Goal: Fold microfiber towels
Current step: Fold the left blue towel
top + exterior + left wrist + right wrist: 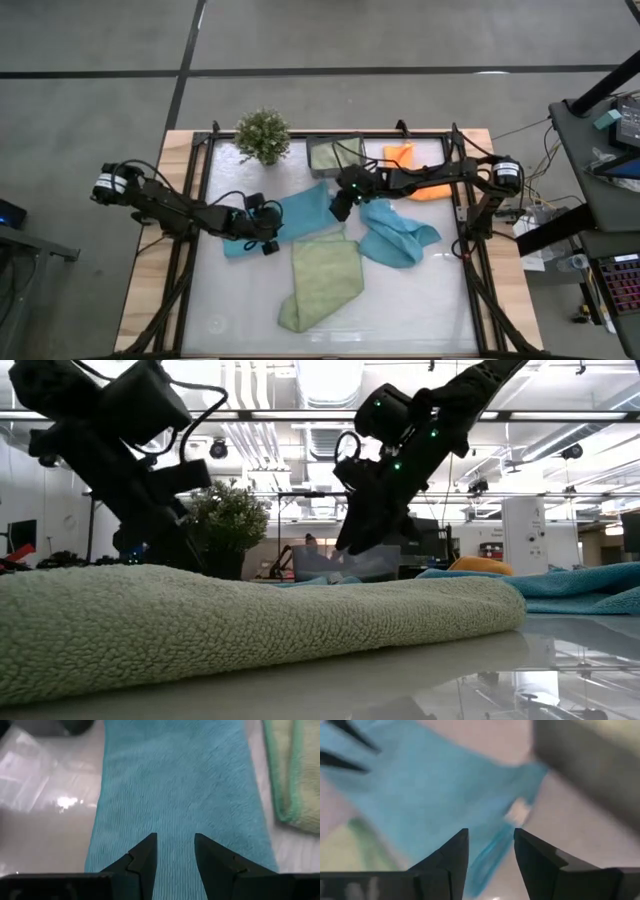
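A teal-blue towel [297, 215] lies spread flat mid-table. My left gripper [268, 240] stands open over its left end [175, 780], fingers slanting down; whether the tips touch the cloth I cannot tell. My right gripper [340, 208] hovers open above the same towel's right corner [512, 815], clear of the table in the low view [350, 545]. A light green towel [322, 278] lies folded near the front. A second teal-blue towel [395, 238] lies crumpled to the right. An orange towel [412, 165] lies at the far right.
A grey bin [335, 153] holding light green cloth stands at the far edge, with a potted plant [262, 135] to its left. Bare table surface [240, 310] lies at the front left and front right.
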You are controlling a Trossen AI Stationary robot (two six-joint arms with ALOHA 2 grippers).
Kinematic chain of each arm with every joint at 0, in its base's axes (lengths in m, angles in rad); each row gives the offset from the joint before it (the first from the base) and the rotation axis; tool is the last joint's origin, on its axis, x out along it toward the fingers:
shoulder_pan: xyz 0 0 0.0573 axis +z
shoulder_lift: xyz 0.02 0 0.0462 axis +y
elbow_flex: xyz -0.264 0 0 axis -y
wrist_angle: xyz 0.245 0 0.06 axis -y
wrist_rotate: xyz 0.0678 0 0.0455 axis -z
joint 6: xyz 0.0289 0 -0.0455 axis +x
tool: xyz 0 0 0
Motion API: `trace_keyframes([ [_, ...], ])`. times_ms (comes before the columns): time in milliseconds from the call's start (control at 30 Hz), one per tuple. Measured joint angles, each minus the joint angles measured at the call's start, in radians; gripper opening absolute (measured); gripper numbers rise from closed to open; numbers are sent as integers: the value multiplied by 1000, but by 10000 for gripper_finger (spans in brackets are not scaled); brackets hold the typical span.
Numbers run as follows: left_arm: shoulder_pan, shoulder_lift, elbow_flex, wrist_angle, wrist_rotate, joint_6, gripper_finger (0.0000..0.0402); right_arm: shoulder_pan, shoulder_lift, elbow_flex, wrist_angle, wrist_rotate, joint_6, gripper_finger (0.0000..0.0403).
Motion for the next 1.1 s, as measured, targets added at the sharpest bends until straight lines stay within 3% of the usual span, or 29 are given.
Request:
trace_keyframes([
  [267,1,0,-40,-6,0,-79,116,-2,11,-24,-27,-28,83,188],
  [700,9,0,-64,-3,-5,-83,116,-28,116,-27,206,-9,209,260],
  [1100,10,0,-80,2,-18,-81,116,-58,186,39,97,-19,250,270],
])
